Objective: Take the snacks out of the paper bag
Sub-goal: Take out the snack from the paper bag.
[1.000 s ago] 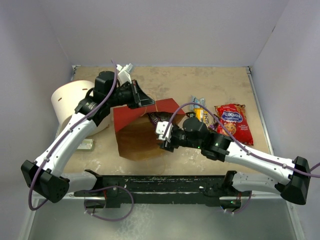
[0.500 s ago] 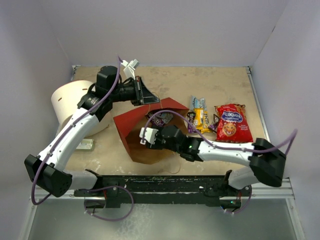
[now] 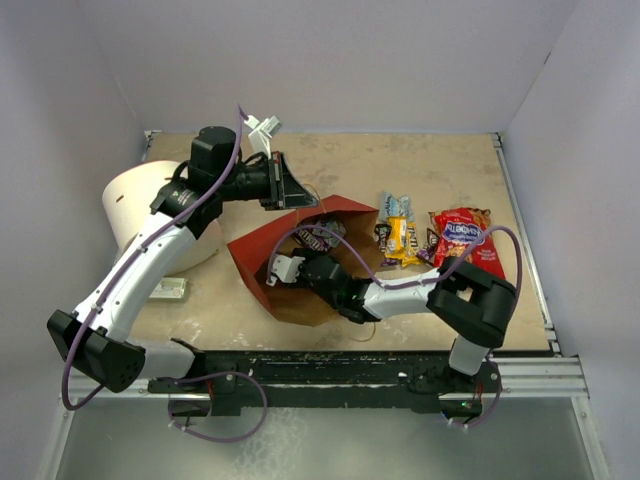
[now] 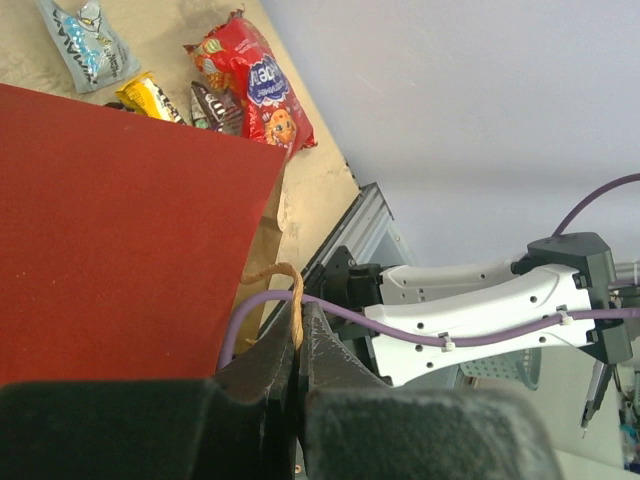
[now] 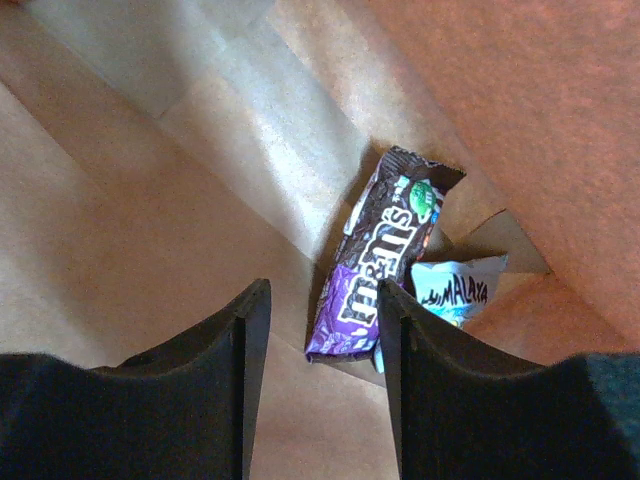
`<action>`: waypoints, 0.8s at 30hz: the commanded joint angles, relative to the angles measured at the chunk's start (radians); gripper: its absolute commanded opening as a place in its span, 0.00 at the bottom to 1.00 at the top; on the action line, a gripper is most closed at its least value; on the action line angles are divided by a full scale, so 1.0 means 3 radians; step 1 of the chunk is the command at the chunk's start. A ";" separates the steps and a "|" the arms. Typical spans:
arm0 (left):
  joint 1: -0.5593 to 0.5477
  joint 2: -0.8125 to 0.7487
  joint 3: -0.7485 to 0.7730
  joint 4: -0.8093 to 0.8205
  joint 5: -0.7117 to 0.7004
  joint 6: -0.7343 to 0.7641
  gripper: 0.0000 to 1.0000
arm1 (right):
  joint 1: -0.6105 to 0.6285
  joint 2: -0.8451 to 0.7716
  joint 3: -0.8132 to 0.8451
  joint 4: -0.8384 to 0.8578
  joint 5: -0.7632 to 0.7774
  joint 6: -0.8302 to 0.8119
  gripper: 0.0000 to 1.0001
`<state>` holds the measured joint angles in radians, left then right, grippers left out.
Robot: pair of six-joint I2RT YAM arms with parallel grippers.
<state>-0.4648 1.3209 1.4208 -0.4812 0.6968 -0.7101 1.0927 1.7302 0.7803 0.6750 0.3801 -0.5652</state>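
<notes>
Two deep inside the paper bag (image 5: 150, 200): purple packet (image 5: 375, 265) dead ahead of the right gripper (image 5: 322, 292), parted and empty, lengthwise along the reach; white-and-blue packet (image 5: 452, 290) tucked just right. Left gripper (image 4: 298, 335) clamped on the string handle (image 4: 288, 275), far side.

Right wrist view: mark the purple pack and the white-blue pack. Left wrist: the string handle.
purple pack (image 5: 372, 270), right wrist view, printed face.
white-blue pack (image 5: 455, 290), right wrist view, lettered front.
string handle (image 4: 296, 300), left wrist view, upright strand.
</notes>
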 commanded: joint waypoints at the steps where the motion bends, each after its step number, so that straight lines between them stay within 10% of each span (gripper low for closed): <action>1: 0.0017 -0.0019 0.0152 0.0031 0.0047 0.0159 0.00 | -0.0110 0.0038 -0.0083 0.0477 0.0086 -0.0195 0.49; 24: -0.0105 0.0075 0.0290 0.0080 0.0331 0.0256 0.00 | -0.0517 0.0922 0.0540 0.0825 0.0297 0.0131 0.61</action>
<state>-0.4870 1.3388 1.4509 -0.4946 0.7605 -0.6643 0.9749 1.9854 0.8795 0.8295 0.4282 -0.6338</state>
